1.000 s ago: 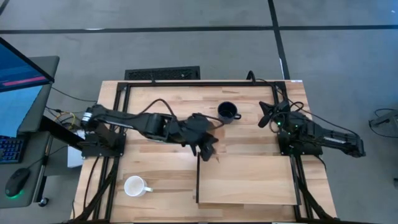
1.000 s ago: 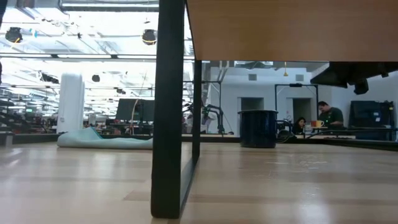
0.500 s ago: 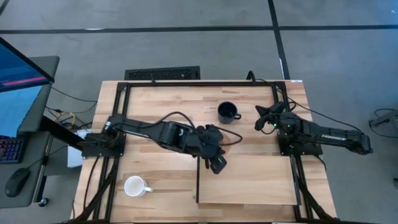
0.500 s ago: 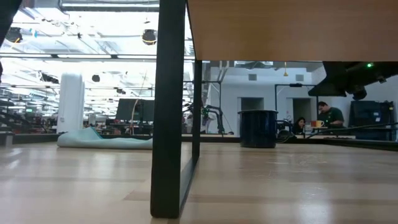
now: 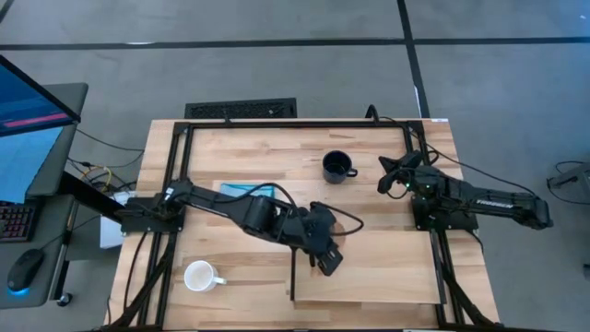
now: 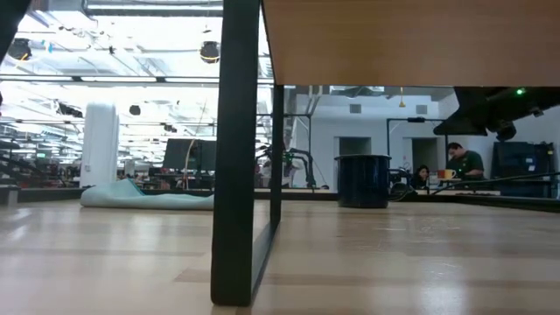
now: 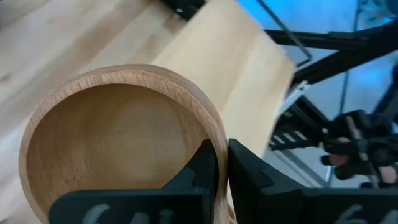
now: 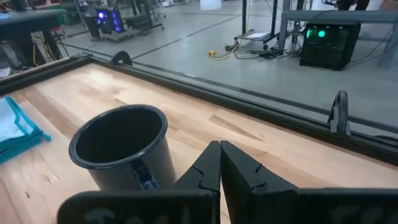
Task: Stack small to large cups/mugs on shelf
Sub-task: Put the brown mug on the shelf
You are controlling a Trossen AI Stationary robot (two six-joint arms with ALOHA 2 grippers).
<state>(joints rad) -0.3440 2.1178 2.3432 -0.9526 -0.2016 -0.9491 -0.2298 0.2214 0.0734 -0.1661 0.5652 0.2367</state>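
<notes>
While the left arm reached across the bench, we found the left gripper [image 5: 324, 258] over the shelf [image 5: 387, 272], just inside the shelf's dark edge strip. In the left wrist view its fingers [image 7: 245, 171] were pinched on the rim of the tan wooden cup [image 7: 118, 137], one inside the wall and one outside, with only the wall's thickness between them. That cup's mouth faced the wrist camera, and the pale shelf board showed beyond it.

We located the black mug [image 5: 337, 166] on the bench planks toward the far edge, upright, well apart from the shelf. The right gripper [image 5: 392, 175] hung just beside it, on the side toward the bench's right edge. In the right wrist view the right fingers [image 8: 233, 165] lay pressed together with nothing between them, and the black mug [image 8: 124, 149] stood to the left of the tips, not touched.

We recorded the white mug [image 5: 200, 276] near the bench's near-left corner, upright, on the planks and apart from the shelf. A blue cloth [image 5: 235, 188] lay on the bench partly under the left arm. In the low view the black mug [image 6: 362, 180] stood beyond the shelf's dark upright [image 6: 234, 153].
</notes>
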